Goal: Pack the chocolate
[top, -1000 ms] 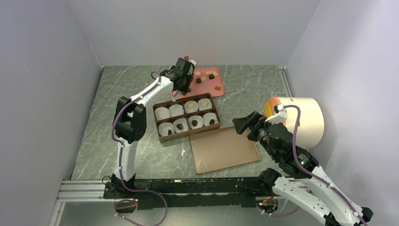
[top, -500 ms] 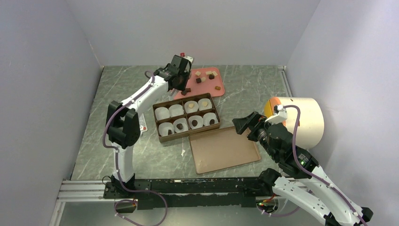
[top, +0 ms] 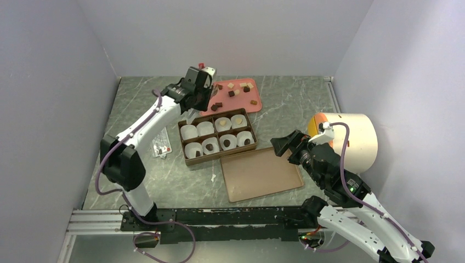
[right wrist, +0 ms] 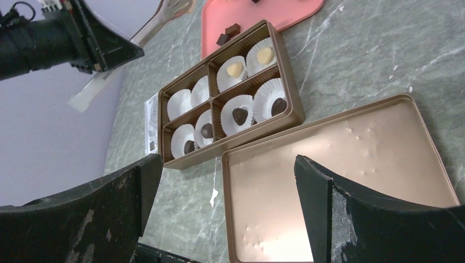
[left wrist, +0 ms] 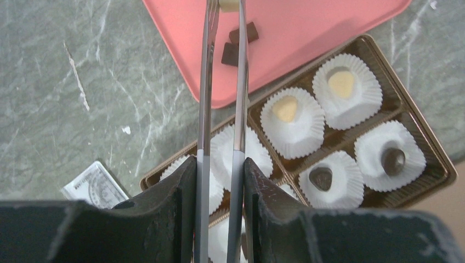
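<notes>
- Left wrist view: the left tool (left wrist: 219, 170) clamps metal tongs (left wrist: 207, 82), whose tips pinch a pale chocolate chunk (left wrist: 229, 5) over the pink tray (left wrist: 307, 33) (at the far edge of the bench (top: 307, 104)).
- On that tray lie loose chunks (left wrist: 249, 32); the brown box (right wrist: 236, 142), mid-bench, has several filled paper cups (left wrist: 285, 118).
- The right tool (top: 281, 146) gapes wide, empty, near the lid (top: 260, 174) toward the right edge.

Pink tray (top: 241, 101): sat upper centre.
Box lid (top: 261, 174): lay lower centre.
Roll (top: 356, 139): stood at right.
Tongs (left wrist: 206, 82): tips were over tray.
</notes>
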